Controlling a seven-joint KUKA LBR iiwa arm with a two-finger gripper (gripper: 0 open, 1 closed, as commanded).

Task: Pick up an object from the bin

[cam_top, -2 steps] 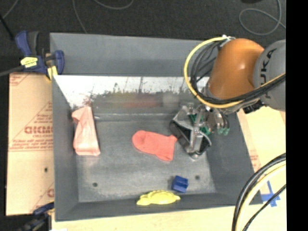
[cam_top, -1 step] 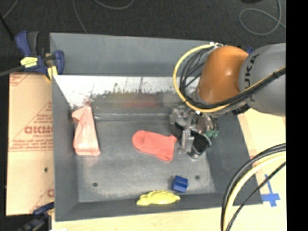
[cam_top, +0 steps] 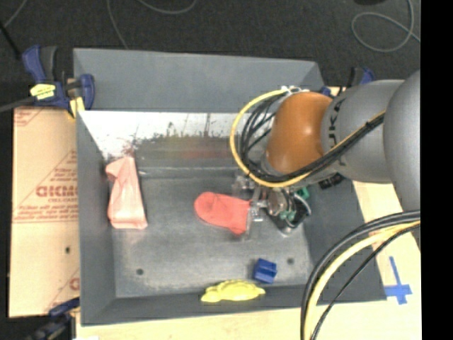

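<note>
My gripper (cam_top: 253, 217) is low in the right half of the bin, its fingers at the right end of a red, soft, rounded thing (cam_top: 221, 212) that lies on the bin floor near the middle. The fingers overlap that end, and I cannot make out whether they are open or closed on it. A small blue block (cam_top: 264, 270) lies toward the front, below the gripper. A flat yellow thing (cam_top: 232, 292) rests against the front wall.
A pink pouch-like thing (cam_top: 125, 193) leans near the left wall. The arm with its orange cover and looped cables hangs over the bin's right side. Something green (cam_top: 303, 192) shows just right of the gripper.
</note>
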